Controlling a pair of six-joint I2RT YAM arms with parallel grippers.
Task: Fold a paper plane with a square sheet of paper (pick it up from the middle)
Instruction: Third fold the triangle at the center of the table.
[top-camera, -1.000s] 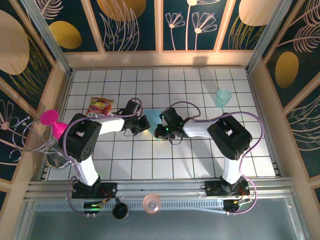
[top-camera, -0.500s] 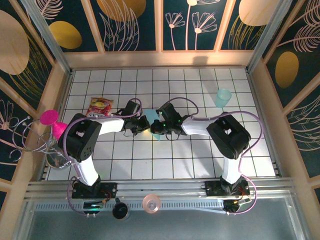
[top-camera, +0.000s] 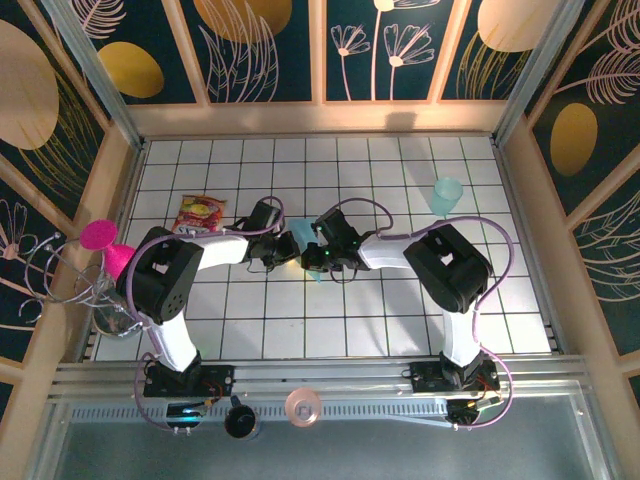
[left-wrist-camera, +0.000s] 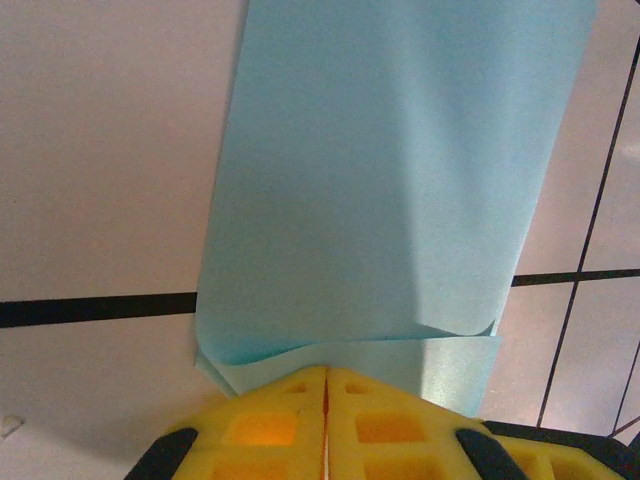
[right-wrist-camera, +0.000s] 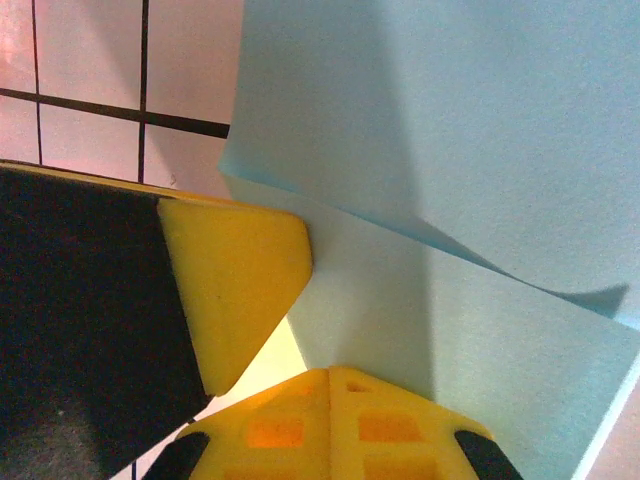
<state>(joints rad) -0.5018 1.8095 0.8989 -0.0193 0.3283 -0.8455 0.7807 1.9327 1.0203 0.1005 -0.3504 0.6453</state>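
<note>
The square sheet of paper (top-camera: 304, 229) is light blue and lies folded over in layers on the white tiles at mid table, mostly covered by both wrists. In the left wrist view the paper (left-wrist-camera: 390, 170) forms a band with a curled upper layer, and my left gripper (left-wrist-camera: 326, 372) is shut with its yellow tips pressed on the near edge. My right gripper (right-wrist-camera: 330, 372) is also shut, its tips resting on the lower layer of the paper (right-wrist-camera: 480, 130). A left finger (right-wrist-camera: 235, 290) sits close beside it. From above, the left gripper (top-camera: 293, 250) and right gripper (top-camera: 311, 258) almost touch.
A red and yellow snack packet (top-camera: 203, 213) lies to the left, and a translucent teal cup (top-camera: 446, 195) stands at the back right. A pink object (top-camera: 98, 235) and a wire rack (top-camera: 70, 280) sit beyond the left wall. A black cup (top-camera: 240, 420) stands on the front rail.
My right gripper has slid left across the paper until it is close beside the left gripper, covering more of the sheet. The left arm has stayed in place.
</note>
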